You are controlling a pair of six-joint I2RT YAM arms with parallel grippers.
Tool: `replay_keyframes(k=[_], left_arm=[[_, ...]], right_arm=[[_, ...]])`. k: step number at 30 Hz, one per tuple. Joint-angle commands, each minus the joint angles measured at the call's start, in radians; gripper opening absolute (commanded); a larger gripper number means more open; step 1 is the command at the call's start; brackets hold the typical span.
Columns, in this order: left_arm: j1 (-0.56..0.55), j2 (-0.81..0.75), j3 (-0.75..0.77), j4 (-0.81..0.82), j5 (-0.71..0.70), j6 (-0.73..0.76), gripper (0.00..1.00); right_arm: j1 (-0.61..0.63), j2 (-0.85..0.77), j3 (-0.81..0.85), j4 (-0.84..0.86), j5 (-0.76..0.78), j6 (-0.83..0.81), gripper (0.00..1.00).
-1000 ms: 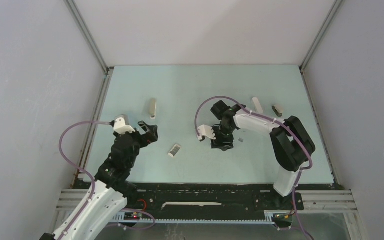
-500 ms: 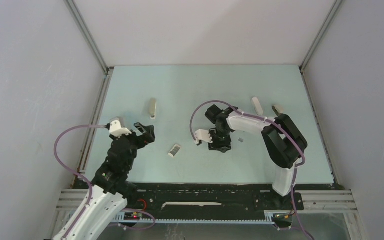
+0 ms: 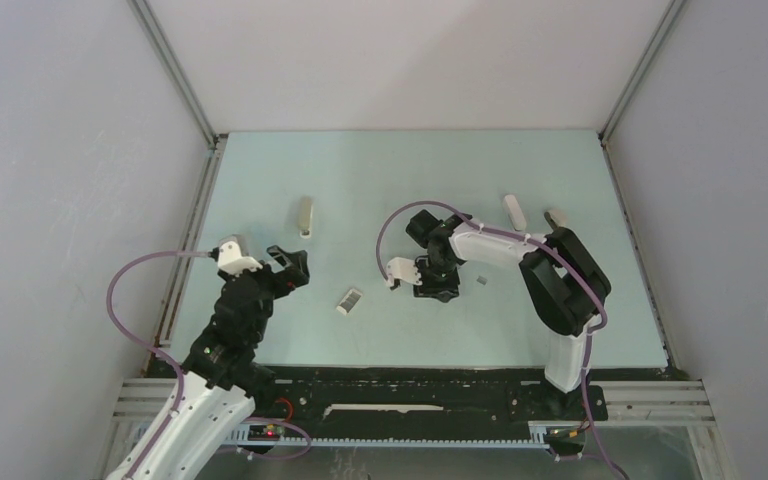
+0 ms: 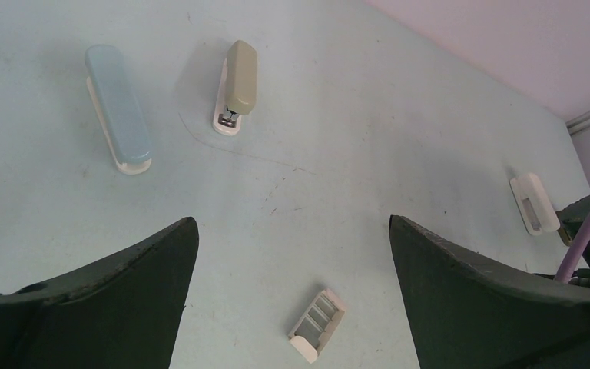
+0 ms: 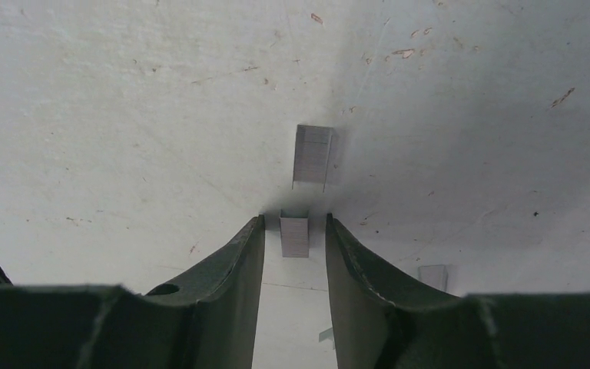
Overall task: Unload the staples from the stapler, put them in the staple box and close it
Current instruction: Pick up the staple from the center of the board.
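My right gripper (image 3: 437, 287) points down at the table, its jaws a narrow gap apart. In the right wrist view a short grey strip of staples (image 5: 294, 235) lies on the table between the fingertips (image 5: 255, 231), touching neither. A second strip (image 5: 312, 157) lies just ahead and a third (image 5: 432, 277) off to the right. One strip shows from above (image 3: 482, 281). My left gripper (image 3: 288, 262) is wide open and empty, above the table left of a small white box (image 3: 349, 300). A beige stapler (image 3: 305, 215) lies at the back left.
Two more staplers lie at the back right, a white one (image 4: 117, 108) and a brownish one (image 4: 235, 84). The white box also shows between my left fingers (image 4: 316, 324). Grey enclosure walls stand on three sides of the pale green table (image 3: 380, 180).
My right gripper has shifted a little down onto the table. My left gripper has drawn back slightly to the left.
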Motion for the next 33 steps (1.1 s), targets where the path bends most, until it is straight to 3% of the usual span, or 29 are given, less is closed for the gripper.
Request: replay_keyframes(k=[1, 16, 33], left_arm=[[0.004, -0.014, -0.030, 0.005, -0.030, 0.002, 1.00], [0.004, -0.008, -0.022, 0.005, -0.030, 0.002, 1.00], [0.004, 0.021, -0.009, 0.016, -0.008, -0.015, 1.00]], right_arm=[[0.012, 0.025, 0.024, 0.012, 0.005, 0.019, 0.42], [-0.014, 0.007, 0.023, 0.000, 0.003, 0.078, 0.07], [-0.062, -0.205, -0.053, 0.101, -0.155, 0.224, 0.02]])
